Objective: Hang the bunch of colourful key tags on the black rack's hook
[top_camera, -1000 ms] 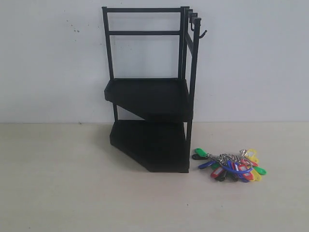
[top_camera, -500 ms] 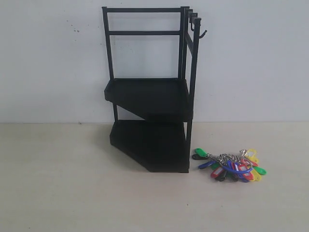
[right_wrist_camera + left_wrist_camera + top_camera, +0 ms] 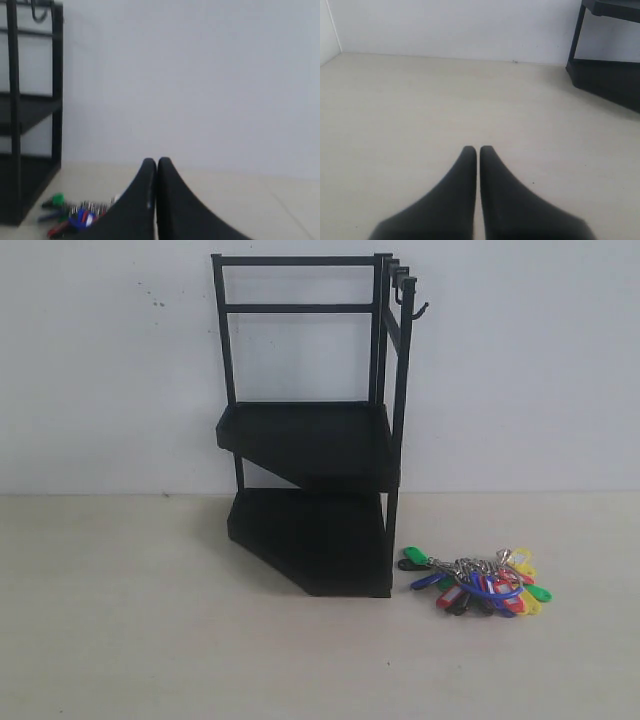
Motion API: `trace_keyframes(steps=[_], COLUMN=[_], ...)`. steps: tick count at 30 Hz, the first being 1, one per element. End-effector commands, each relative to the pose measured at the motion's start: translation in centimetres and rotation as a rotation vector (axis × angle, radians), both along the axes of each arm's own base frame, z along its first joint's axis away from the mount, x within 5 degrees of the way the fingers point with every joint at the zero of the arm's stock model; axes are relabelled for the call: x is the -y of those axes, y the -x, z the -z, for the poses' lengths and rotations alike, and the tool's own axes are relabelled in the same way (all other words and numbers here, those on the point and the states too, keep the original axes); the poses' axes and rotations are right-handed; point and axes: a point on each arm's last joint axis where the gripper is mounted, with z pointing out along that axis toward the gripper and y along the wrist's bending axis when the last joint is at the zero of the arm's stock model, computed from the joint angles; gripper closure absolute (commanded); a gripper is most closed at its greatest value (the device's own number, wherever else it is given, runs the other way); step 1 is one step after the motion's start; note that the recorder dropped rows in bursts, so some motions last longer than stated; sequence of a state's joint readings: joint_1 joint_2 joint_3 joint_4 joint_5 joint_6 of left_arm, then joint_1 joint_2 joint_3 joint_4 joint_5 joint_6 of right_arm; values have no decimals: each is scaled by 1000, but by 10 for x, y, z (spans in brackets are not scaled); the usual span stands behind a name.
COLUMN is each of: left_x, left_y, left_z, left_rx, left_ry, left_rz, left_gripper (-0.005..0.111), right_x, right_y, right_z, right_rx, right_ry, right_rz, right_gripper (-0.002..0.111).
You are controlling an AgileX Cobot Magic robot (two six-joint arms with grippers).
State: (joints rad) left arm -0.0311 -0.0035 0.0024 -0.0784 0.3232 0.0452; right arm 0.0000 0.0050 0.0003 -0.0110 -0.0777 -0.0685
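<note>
Lying flat, the colourful key tag bunch [image 3: 477, 583] runs left-right; both jaws clenched.

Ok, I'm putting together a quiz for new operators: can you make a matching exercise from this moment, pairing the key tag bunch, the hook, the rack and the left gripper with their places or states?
1. colourful key tag bunch
2. hook
3. black rack
4. left gripper

A. shut, nothing between its fingertips
B. lying on the table beside the rack's foot
C. standing upright, two tiers
D. high on the top side rail, nothing hung on it

Pairs: 1-B, 2-D, 3-C, 4-A.
</note>
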Motion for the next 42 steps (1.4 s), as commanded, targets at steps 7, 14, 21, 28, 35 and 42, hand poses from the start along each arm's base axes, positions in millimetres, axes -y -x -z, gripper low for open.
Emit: trace_keyframes(steps=[7, 14, 21, 28, 35, 42], left_x=[0, 0, 0, 0, 0, 0], left_y=[0, 0, 0, 0, 0, 0], left_z=[-2, -2, -2, -2, -2, -2], left_rx=[11, 11, 11, 11, 11, 11], left_ry=[7, 7, 7, 7, 7, 7], left_rz=[-4, -4, -4, -4, -4, -4], left_gripper=[102, 102, 102, 102, 102, 102], right_x=[0, 0, 0, 0, 0, -1], right_y=[6, -11, -32, -33, -33, -52], right_z=[-26, -35, -38, -48, -50, -52], right_rx=[131, -160, -172, -70, -40, -206], right_ry=[-18, -19, -201, -262, -262, -85], right_rz=[-3, -1, -14, -32, -36, -13], right_gripper=[108, 108, 108, 108, 108, 108])
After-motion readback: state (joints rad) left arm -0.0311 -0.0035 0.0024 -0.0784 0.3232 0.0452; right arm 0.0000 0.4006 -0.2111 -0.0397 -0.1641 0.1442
